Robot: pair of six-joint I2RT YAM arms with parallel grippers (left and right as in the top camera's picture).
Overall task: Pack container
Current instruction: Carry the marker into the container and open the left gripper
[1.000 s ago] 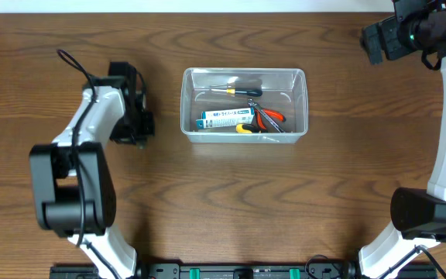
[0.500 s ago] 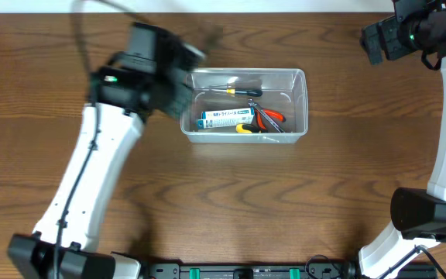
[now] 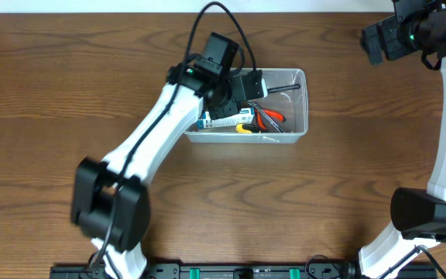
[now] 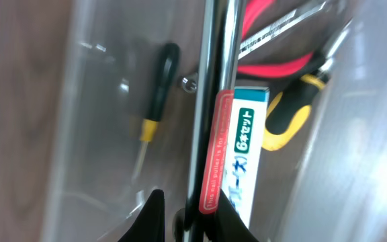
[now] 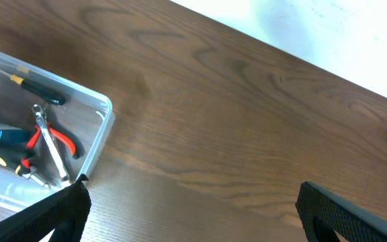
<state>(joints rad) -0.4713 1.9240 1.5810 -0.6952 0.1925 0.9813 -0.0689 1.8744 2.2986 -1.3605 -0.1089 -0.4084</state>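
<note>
The clear plastic container (image 3: 304,105) stands at the table's middle back. Inside lie a black-and-yellow screwdriver (image 4: 156,94), a blue-and-white box (image 4: 248,144), red-handled pliers (image 4: 274,64) and a yellow-and-black handled tool (image 4: 291,117). My left gripper (image 3: 250,84) hovers over the container's left half, shut on a long metal nail puller (image 4: 213,81) with a red label (image 4: 217,158). The bar reaches right across the tub (image 3: 281,89). My right gripper (image 3: 374,40) hangs open above the far right corner of the table, holding nothing (image 5: 193,208). The container's corner (image 5: 106,111) shows at its left.
Brown wood tabletop (image 3: 285,201) surrounds the container on all sides. A white wall edge (image 5: 301,33) runs along the table's back. The left arm (image 3: 145,147) stretches diagonally from the front left toward the tub.
The left arm has swung from the table left of the container up and rightward, and now holds the nail puller over the tub. The right arm has not moved.
</note>
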